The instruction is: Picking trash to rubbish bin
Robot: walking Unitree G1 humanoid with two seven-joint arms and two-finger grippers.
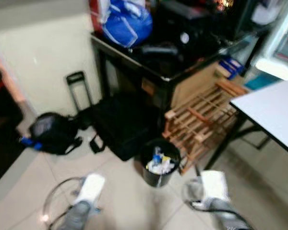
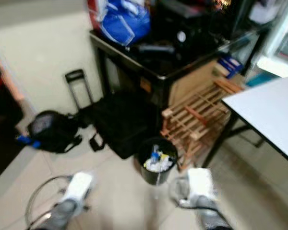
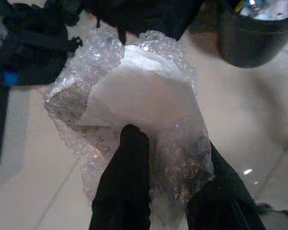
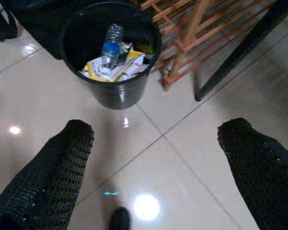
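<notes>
at near left, the left gripper point(image 3: 170, 191) is clenched on a wad of bubble wrap point(image 3: 134, 110) above the tiled floor point(image 4: 48, 96). the black rubbish bin point(image 4: 110, 91) — part full of trash — stands ahead, centre. the right gripper point(image 4: 156, 158), fingers spread wide, holds nothing.

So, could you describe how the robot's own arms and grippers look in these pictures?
Both arms are silver-grey, each with a white block near the wrist. A thin cable loops beside the left arm; the right arm has dark cabling at its wrist. The left gripper has two long, smooth black fingers. The right gripper has two black fingers with a rough, mesh-like texture. I see no markings.
</notes>
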